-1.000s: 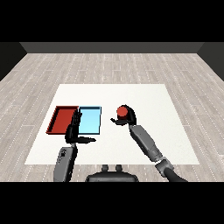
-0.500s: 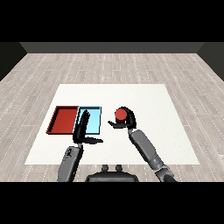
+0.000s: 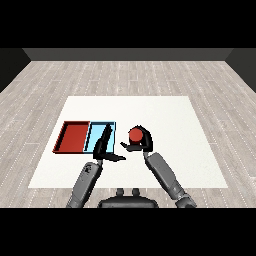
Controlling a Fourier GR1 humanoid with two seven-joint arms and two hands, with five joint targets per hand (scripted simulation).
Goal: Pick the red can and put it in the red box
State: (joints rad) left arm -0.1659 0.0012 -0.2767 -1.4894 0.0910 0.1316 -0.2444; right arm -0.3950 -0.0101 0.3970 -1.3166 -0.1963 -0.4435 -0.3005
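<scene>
Right hand point(image 3: 141, 143), fingers curled round the red can point(image 3: 135, 134), has carried it leftward to just beside the light blue tray point(image 3: 111, 126), nearing the red tray point(image 3: 73, 137); left hand point(image 3: 104, 148), fingers straight, overlaps the blue tray.

You see two arms come in from the bottom of the view. Each forearm is grey and round, like a thick tube, and looks smooth and a bit shiny. The left forearm point(image 3: 86, 182) has a small black patch on top, near the wrist. The right forearm point(image 3: 165, 175) shows darker bands near the elbow. At the end of each arm sits a black hand. Your left hand point(image 3: 104, 150) is all black, with thin fingers and a thumb. Your right hand point(image 3: 142, 145) is black too, with the same thin fingers.
</scene>
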